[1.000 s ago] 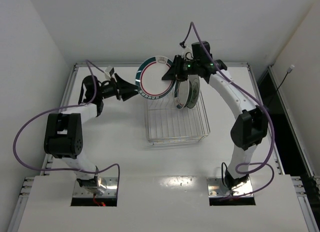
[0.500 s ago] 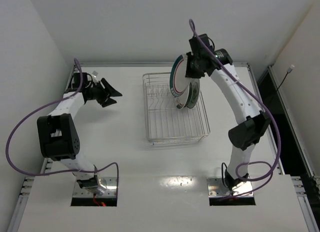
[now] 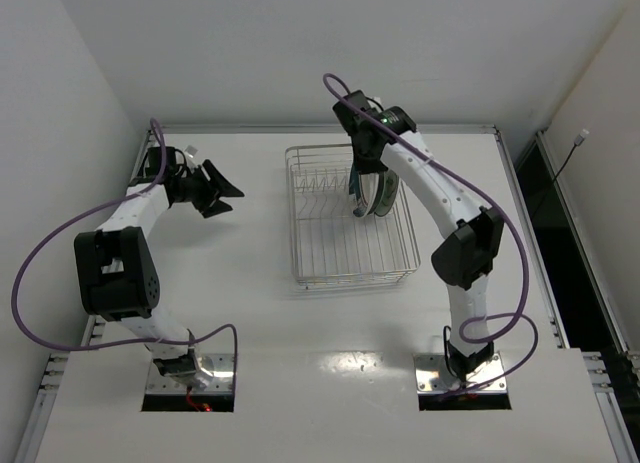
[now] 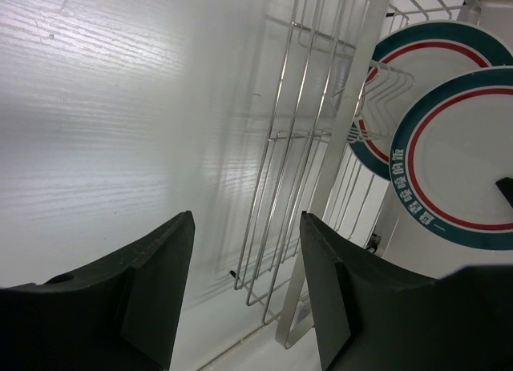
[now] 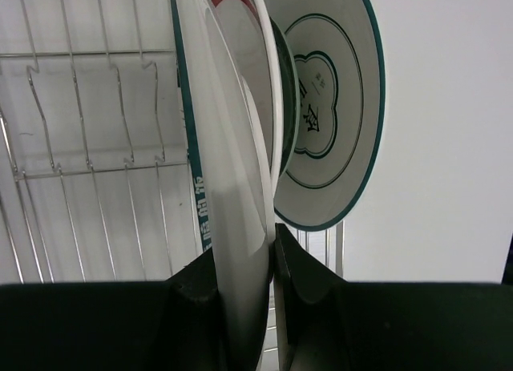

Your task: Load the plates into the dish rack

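The silver wire dish rack (image 3: 340, 245) stands at the table's middle back. My right gripper (image 3: 361, 170) is shut on a large white plate with a dark green rim (image 5: 228, 171), held upright and edge-on between the rack's dividers. Right behind it stand a second green-rimmed plate (image 5: 258, 58) and the smaller teal patterned plate (image 5: 325, 106). I cannot make out a grey-rimmed plate. My left gripper (image 3: 230, 196) is open and empty, left of the rack. The left wrist view shows both green-rimmed plates (image 4: 465, 163), (image 4: 425, 54) through the rack wires (image 4: 292, 147).
The table's raised back edge (image 3: 250, 129) runs just behind the rack. The left arm's purple cable (image 3: 45, 253) loops out to the left. White walls close in the table at the back and left.
The left gripper let go of the green-rimmed plate and pulled back left. The right gripper swung that plate upright and lowered it into the rack beside the other plates.
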`<state>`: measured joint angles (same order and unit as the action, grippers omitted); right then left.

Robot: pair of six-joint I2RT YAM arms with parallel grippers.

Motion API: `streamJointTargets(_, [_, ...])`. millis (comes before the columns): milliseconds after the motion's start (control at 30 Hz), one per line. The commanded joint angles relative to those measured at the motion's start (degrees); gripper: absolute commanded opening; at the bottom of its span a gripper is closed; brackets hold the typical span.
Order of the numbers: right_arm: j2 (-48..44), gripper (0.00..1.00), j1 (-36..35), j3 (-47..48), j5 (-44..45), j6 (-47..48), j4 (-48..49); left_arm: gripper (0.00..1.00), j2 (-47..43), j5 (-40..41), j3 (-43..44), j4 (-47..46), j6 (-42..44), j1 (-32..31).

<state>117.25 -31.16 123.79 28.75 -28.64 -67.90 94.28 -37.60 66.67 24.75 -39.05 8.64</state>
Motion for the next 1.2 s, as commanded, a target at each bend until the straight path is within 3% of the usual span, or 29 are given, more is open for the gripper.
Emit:
streamJointTargets(0, [0.61, 0.0, -0.92, 1.03, 4.56, 1.4, 2.41, 0.52, -0.95, -0.19, 0.3, 0.12, 0.82, 0.23])
streamJointTargets(200, [0.61, 0.0, -0.92, -3.99, -0.61, 2.01, 8.92, 0.52, -0.94, -0.72, -0.22, 0.12, 0.82, 0.23])
streamJointTargets(333, [1.83, 0.1, -0.4, -2.77, -3.35, 2.01, 10.07, 0.52, -0.94, -0.72, -0.23, 0.12, 1.34, 0.23])
streamJointTargets(433, [2.37, 0.32, -0.4, -1.97, -4.49, 2.01, 9.45, 0.52, -0.94, -0.72, -0.76, 0.12, 1.34, 0.23])
streamJointTargets(733, [-1.3, 0.42, 1.97, 3.12, -7.3, 2.01, 2.26, 0.52, 0.2, -1.77, -1.81, -1.02, 1.34, 0.23])
streamJointTargets(833, [-6.48, 0.57, 3.11, 4.71, -10.1, 3.15, 1.54, 0.52, 0.2, -1.07, -1.29, -1.02, 1.34, 0.23])
streamJointTargets(867, [-7.9, 0.68, 3.9, 4.71, -11.08, 4.03, 1.54, 0.52, 0.2, -1.07, -1.28, -1.02, 1.34, 0.23])
streamJointTargets(1033, [-12.57, 1.0, 8.3, 4.09, -16.44, 6.93, -1.09, 0.52, 1.34, -0.02, -0.76, 0.11, 3.01, 0.23])
streamJointTargets(1167, [-15.2, 1.0, 10.32, -1.67, -21.09, 9.83, -2.51, 0.52, 1.35, 1.04, -0.76, 0.91, 3.63, 0.23])
